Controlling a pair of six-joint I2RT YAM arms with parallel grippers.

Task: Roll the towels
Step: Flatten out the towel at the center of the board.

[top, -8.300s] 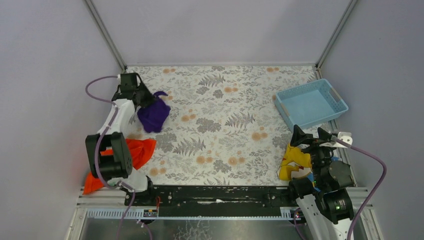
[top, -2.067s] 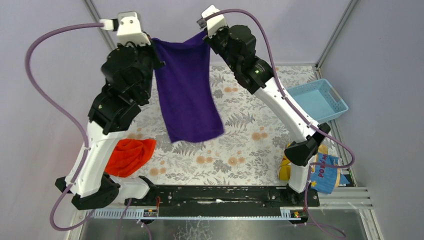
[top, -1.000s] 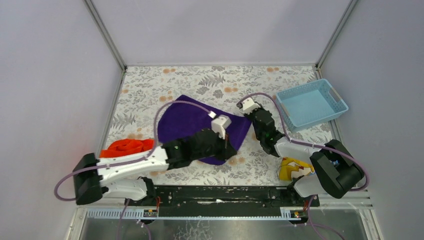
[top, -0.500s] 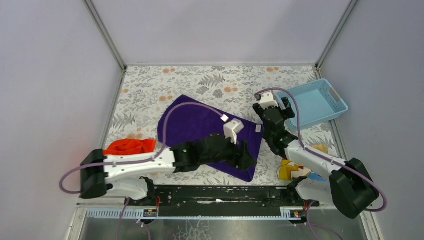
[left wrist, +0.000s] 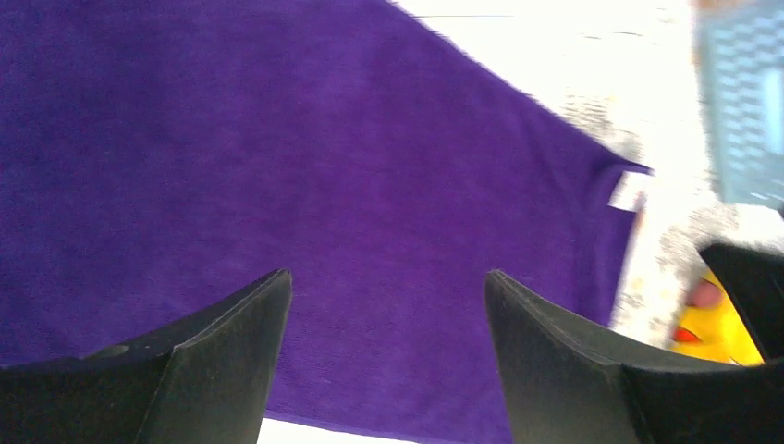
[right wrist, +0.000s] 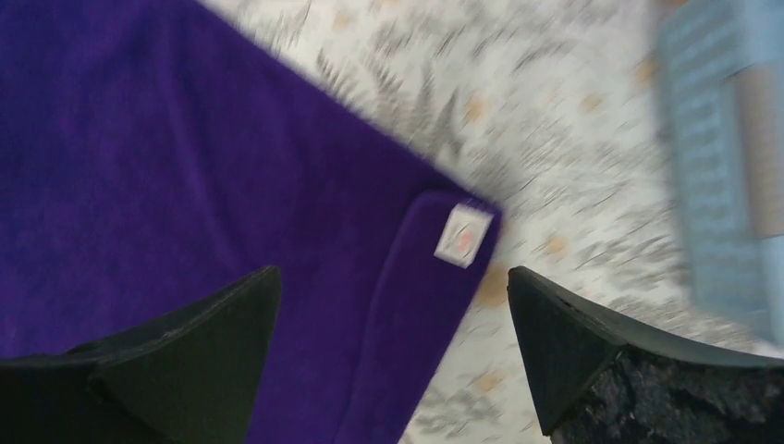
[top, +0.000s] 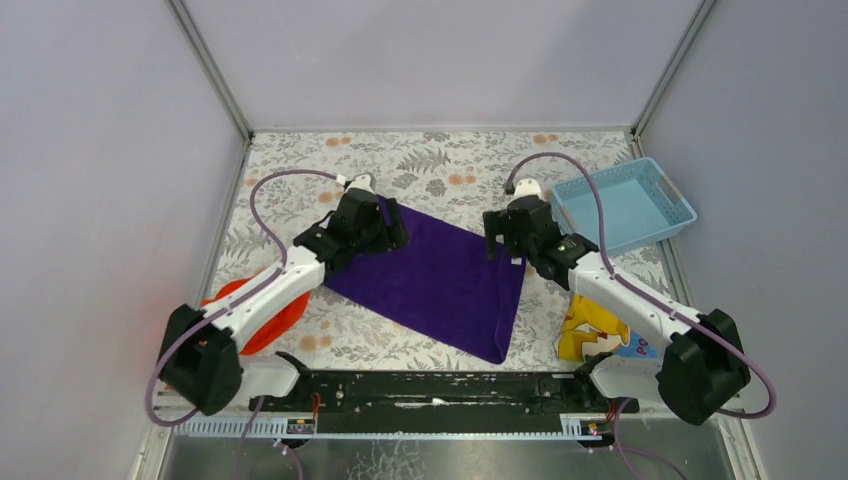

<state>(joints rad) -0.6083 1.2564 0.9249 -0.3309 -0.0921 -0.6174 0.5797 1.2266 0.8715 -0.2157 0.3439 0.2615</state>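
Purple towel (top: 440, 285): spread flat, labelled corner (right wrist: 459, 236) folded. Left gripper (top: 388, 226), right gripper (top: 498, 236): jaws apart, empty. Advisable: flatten corner, then roll evenly.

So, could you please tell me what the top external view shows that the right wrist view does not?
Only the top external view shows the orange-red towel bunched at the left, the yellow printed cloth and the left claw. Both views show the white label on the purple towel's folded-over corner. Both show that towel spread flat, the blue basket, the floral table cover and the open right claw.
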